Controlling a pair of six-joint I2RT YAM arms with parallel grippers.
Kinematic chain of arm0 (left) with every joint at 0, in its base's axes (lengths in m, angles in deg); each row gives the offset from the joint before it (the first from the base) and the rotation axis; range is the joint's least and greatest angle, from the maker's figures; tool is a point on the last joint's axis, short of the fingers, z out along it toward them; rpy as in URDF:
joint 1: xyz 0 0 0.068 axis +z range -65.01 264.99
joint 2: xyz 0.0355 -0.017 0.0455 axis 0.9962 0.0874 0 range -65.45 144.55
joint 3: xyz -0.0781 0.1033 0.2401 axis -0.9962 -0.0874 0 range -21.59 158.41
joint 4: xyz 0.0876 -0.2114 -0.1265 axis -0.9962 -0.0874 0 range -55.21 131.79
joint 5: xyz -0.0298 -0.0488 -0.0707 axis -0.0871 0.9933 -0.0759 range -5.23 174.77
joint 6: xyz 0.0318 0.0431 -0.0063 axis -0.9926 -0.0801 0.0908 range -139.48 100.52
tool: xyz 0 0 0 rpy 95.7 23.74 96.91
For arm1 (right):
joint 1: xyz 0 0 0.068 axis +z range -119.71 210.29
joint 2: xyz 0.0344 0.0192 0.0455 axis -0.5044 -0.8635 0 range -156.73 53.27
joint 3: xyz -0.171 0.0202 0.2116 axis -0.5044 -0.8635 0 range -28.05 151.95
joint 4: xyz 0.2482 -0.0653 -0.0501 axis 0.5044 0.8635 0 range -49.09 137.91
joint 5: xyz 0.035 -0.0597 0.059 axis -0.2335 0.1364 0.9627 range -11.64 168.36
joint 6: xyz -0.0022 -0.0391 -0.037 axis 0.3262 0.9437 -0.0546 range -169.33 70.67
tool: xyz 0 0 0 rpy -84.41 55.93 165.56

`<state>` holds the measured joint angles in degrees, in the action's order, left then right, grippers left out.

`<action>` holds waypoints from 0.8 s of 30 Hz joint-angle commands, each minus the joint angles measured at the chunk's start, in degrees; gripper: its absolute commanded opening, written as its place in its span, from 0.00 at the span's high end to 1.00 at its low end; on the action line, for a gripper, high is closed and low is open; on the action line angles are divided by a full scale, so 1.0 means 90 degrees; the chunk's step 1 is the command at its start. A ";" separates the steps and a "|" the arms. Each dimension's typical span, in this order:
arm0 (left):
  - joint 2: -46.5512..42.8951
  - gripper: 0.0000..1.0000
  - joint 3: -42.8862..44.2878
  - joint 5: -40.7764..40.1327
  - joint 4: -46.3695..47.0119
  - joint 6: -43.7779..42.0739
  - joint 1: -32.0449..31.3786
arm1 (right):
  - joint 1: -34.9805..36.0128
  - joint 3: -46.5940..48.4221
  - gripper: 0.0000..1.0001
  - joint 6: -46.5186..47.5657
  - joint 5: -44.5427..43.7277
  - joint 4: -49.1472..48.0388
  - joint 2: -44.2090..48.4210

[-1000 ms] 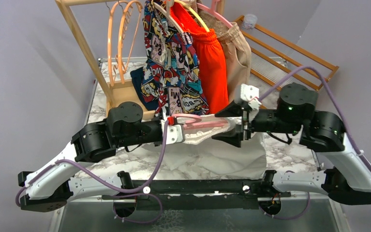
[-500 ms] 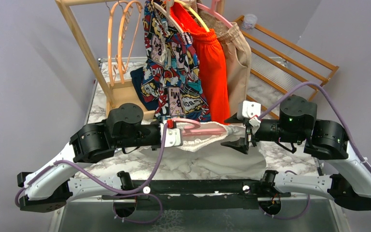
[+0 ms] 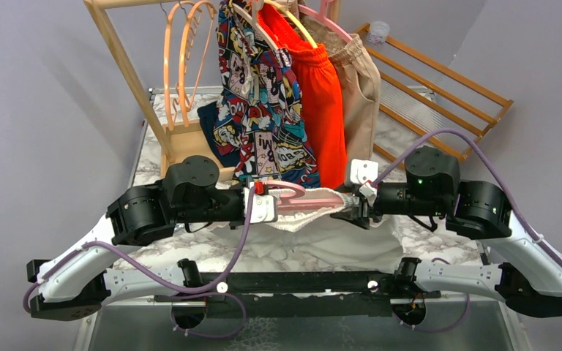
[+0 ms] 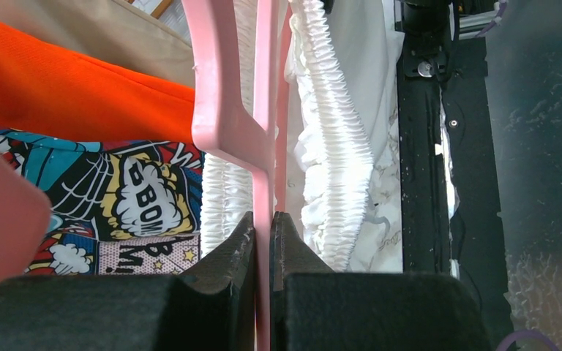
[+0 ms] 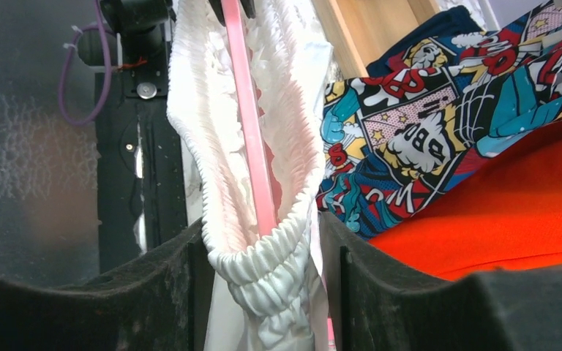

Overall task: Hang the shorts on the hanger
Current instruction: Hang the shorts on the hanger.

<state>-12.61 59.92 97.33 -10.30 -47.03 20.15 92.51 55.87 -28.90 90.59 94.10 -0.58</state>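
Nearest, left gripper (image 4: pixel 262 219) clenched on thin bar of pink hanger (image 4: pixel 219 110); right gripper (image 5: pixel 263 223) straddling gathered waistband of white shorts (image 5: pixel 263 274) bunched around that hanger, firm pinch not discernible; legs trailing on marble table (image 3: pixel 143 172); comic-print shorts (image 3: pixel 263 110) and orange-red shorts (image 3: pixel 322 110) hanging beyond.

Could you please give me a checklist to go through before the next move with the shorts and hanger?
1. Left claw clamped on the thin light-pink plastic hanger: ok.
2. Gathered waistband of the plain white fabric shorts sits between fingers of the right claw: ok.
3. Right claw gripping firmly: cannot tell.
4. Hanger bar runs inside the waistband: ok.
5. Shorts clear of the marble table: not ok, fabric rests on it.
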 commanded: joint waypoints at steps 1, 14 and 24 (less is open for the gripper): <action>-0.0082 1.00 0.0312 0.0262 0.0271 0.0077 0.0017 | 0.0044 -0.0070 0.51 0.0036 -0.0187 -0.0158 -0.0028; -0.0234 0.89 0.0261 -0.0100 0.0290 0.0198 0.0008 | 0.0054 0.0314 0.99 -0.0294 0.0243 -0.0300 -0.0142; -0.1189 0.17 0.0620 -0.1509 0.0296 0.0526 0.0010 | 0.0045 0.2131 0.99 -0.1353 -0.1288 0.0291 -0.1000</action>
<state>-18.29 62.04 90.40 -9.41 -44.84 20.26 92.92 68.13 -35.44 88.05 96.57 -7.46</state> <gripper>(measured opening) 0.817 0.140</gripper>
